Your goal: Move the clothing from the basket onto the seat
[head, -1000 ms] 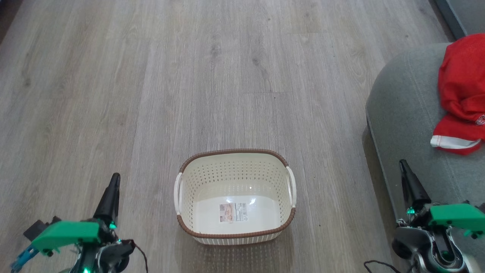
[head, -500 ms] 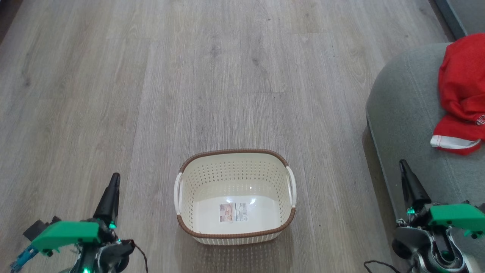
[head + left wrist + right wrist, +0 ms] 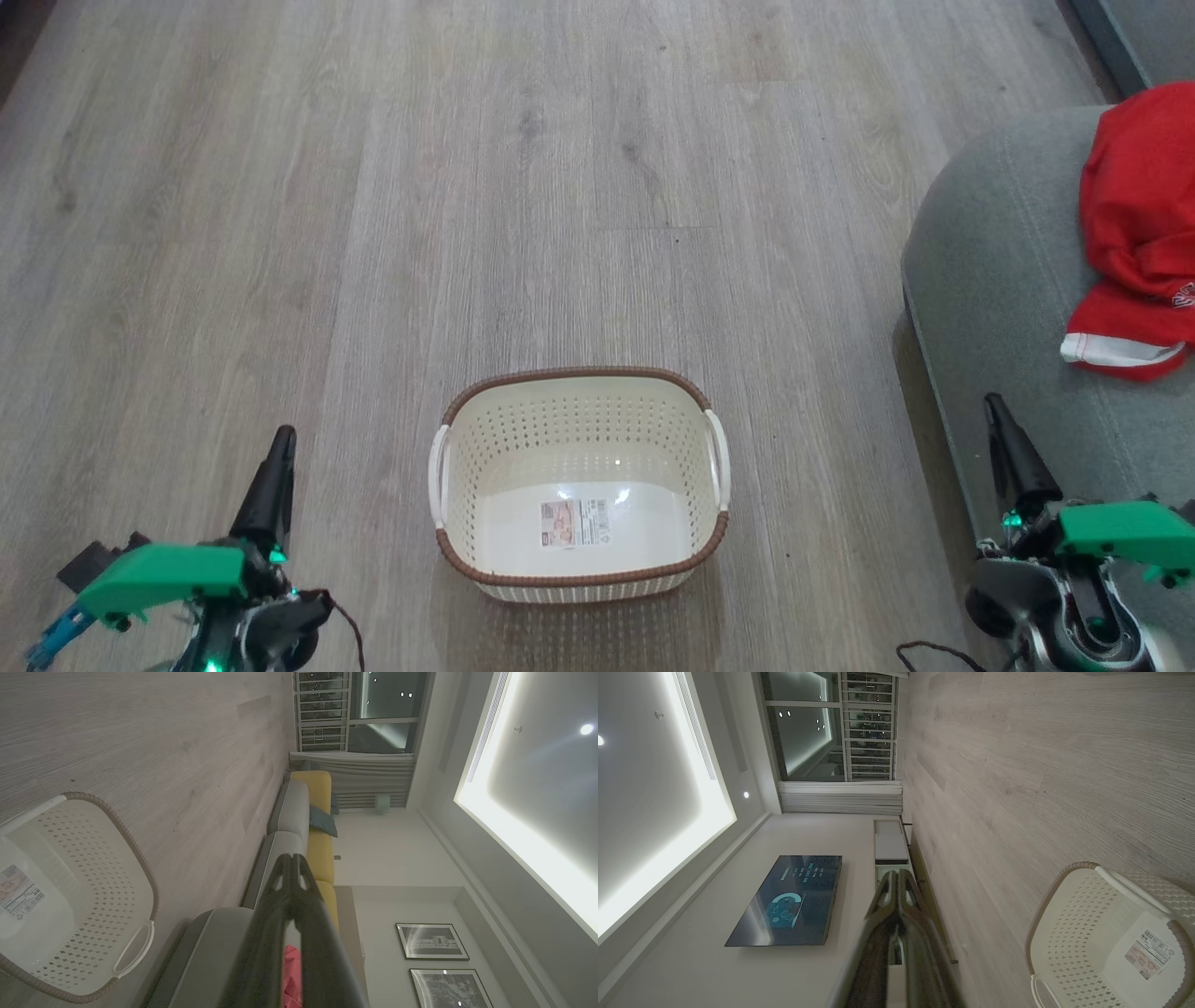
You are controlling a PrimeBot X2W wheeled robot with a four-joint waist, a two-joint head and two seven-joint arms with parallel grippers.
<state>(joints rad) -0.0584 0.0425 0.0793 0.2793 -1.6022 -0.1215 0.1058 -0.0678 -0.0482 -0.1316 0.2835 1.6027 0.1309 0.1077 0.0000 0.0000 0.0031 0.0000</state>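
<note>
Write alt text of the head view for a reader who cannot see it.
An empty basket stands on the floor between the left end effector and right end effector, both shut. Red clothing lies on the grey seat at right.

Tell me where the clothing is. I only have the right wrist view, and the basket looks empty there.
Observer: The clothing lies heaped on the seat, to the right of the basket in the head view.
Operator: Report the left gripper.
Observer: The left gripper is shut on nothing, over the floor to the left of the basket.
</note>
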